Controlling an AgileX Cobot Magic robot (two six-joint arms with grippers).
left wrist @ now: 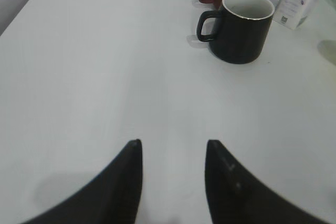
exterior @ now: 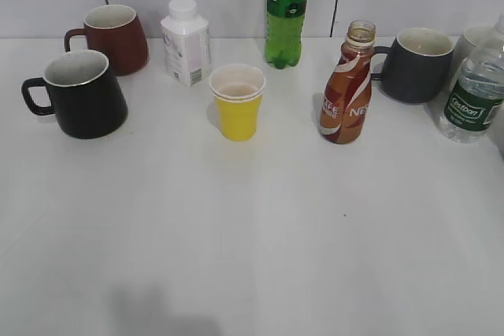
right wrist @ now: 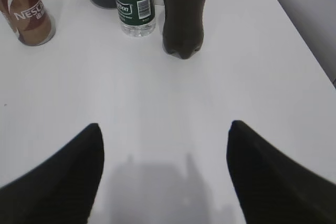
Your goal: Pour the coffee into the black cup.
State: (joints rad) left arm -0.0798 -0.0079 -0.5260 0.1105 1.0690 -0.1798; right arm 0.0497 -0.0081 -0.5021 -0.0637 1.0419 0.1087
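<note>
The brown Nescafe coffee bottle (exterior: 346, 92) stands uncapped right of centre; it also shows at the top left of the right wrist view (right wrist: 26, 14). The black cup (exterior: 79, 94) with a white inside stands at the left, handle to the left; it also shows in the left wrist view (left wrist: 240, 27). My left gripper (left wrist: 173, 148) is open and empty, well short of the black cup. My right gripper (right wrist: 164, 129) is open wide and empty, over bare table short of the bottles. Neither gripper shows in the exterior view.
A brown-red mug (exterior: 114, 37), a white bottle (exterior: 186, 41), a yellow paper cup (exterior: 237, 102), a green bottle (exterior: 287, 9), a dark grey mug (exterior: 416, 64), a water bottle (exterior: 474, 92) and a cola bottle (right wrist: 182, 14) stand on the white table (exterior: 252, 234).
</note>
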